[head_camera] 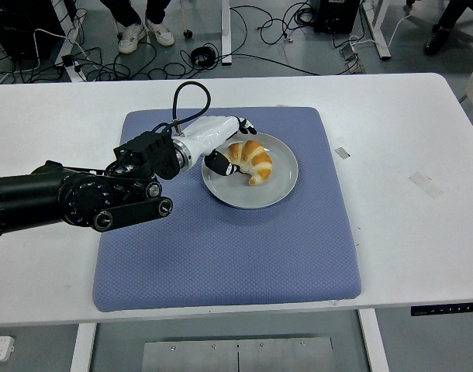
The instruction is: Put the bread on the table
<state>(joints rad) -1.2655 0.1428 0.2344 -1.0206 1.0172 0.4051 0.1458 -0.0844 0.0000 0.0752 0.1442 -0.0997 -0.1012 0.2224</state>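
A croissant (250, 160) lies on a round grey plate (275, 190), which sits on the far half of a blue quilted mat (229, 248) spread over the white table (407, 232). The left arm comes in from the picture's left edge, its shoulder end cut off there, and reaches across the mat to the plate. Its white-shelled left hand (221, 147) rests against the croissant's left end, with dark fingertips (218, 163) past the bread's far side; the thumb is in plain view at the pastry's near left side, though how firm a hold the hand has on the bread, if any, cannot be judged. The croissant's underside looks to be touching the plate or just off it; the view from above does not settle which. A black cable (186, 97) loops up from the wrist. Beyond the table's far edge, a person's shoes (146, 32) stand on the floor among cables, the legs cut off at the top.
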